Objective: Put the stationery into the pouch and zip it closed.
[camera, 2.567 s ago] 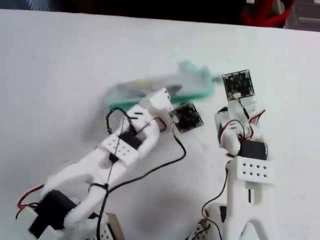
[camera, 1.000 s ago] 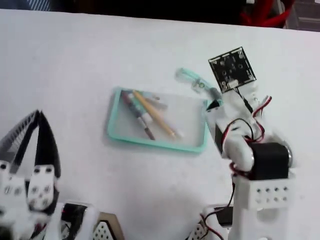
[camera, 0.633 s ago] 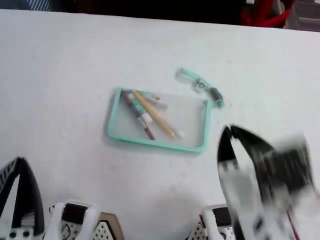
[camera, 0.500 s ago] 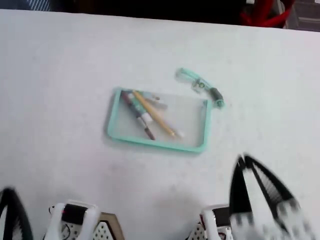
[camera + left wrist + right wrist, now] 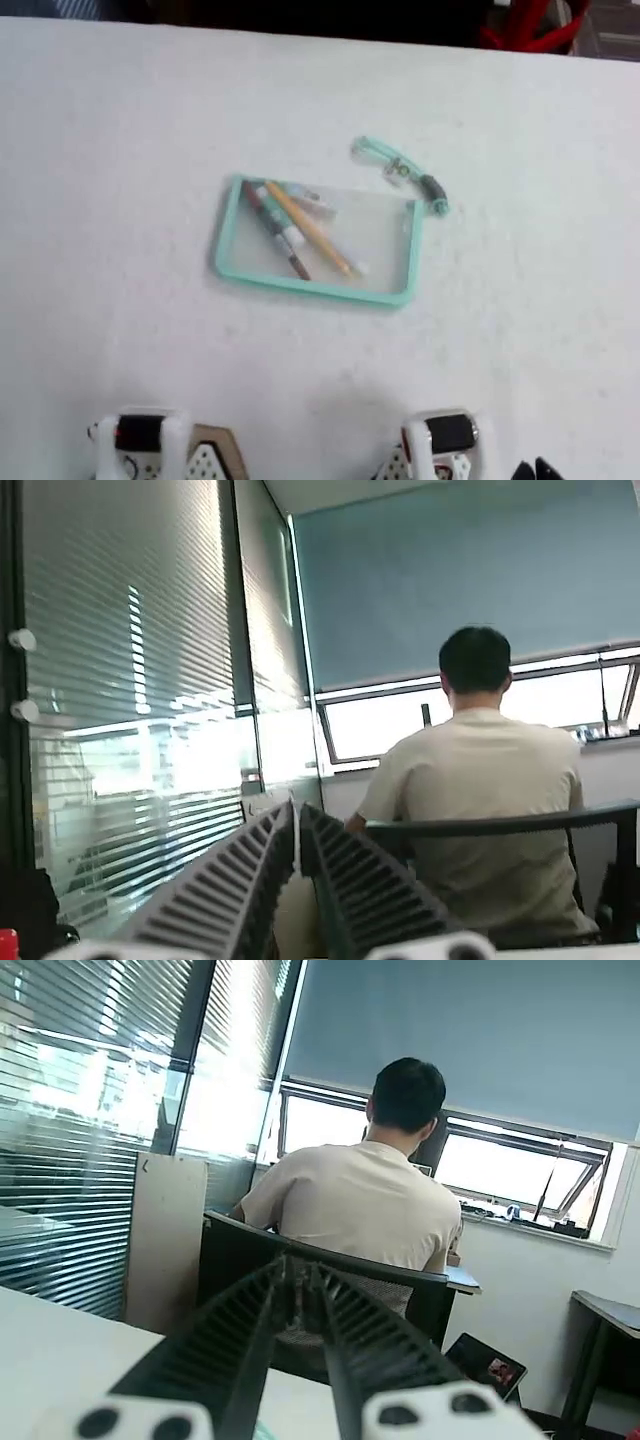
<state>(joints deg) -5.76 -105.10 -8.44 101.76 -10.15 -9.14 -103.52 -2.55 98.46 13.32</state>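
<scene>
While pouch (image 5: 316, 243) lies flat, right claw (image 5: 298, 1265) closed

The left end effector (image 5: 296, 815) and right end effector (image 5: 300, 1270) have black ribbed fingers (image 5: 230, 880) (saw-toothed edges) on white housings (image 5: 130, 1420).

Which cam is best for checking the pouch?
High view: the pouch lies flat on the table, pens visible inside. Both wrist views face the windows instead.
</scene>
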